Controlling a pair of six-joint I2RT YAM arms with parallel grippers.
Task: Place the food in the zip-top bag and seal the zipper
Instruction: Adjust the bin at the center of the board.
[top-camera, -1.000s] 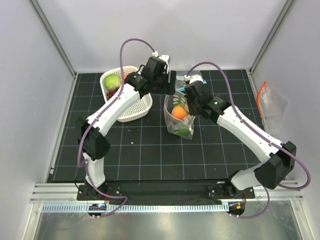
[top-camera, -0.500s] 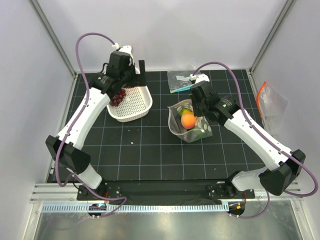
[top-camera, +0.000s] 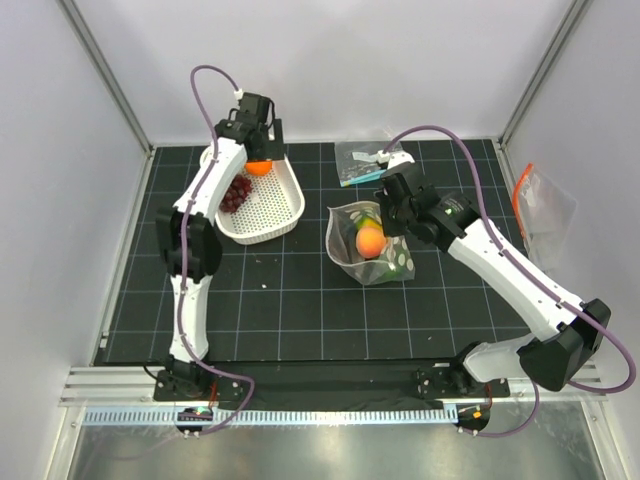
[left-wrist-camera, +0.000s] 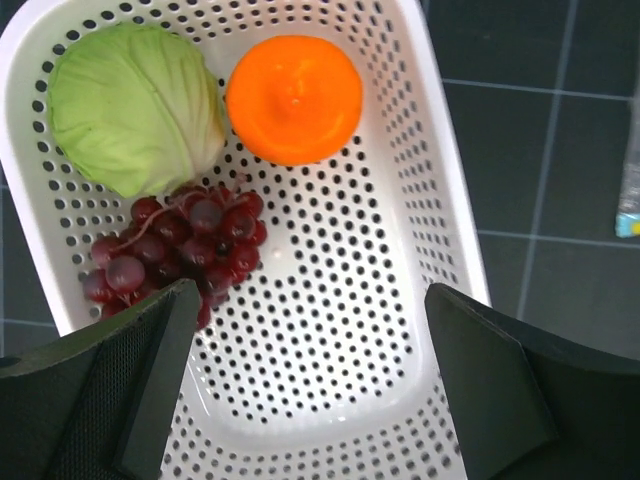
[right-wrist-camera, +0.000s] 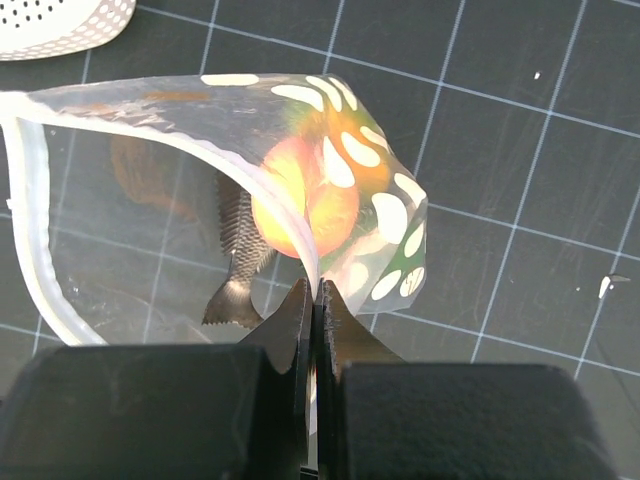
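Your dotted bag (right-wrist-camera: 370, 190), fruit (right-wrist-camera: 330, 210) inside, sits just ahead of the right gripper (right-wrist-camera: 316, 300), which is pinched tight on its zipper (right-wrist-camera: 30, 220). The cabbage (left-wrist-camera: 135, 108), orange (left-wrist-camera: 294, 98) and grapes (left-wrist-camera: 175, 250) lie in the basket (left-wrist-camera: 430, 200) under your left gripper (left-wrist-camera: 310, 310), whose fingers are spread wide and hold nothing.

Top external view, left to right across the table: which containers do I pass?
In order: white basket → zip-top bag → clear bag with the orange strip. The small teal-strip bag is left out: it lies farther back, over the same stretch as the zip-top bag.
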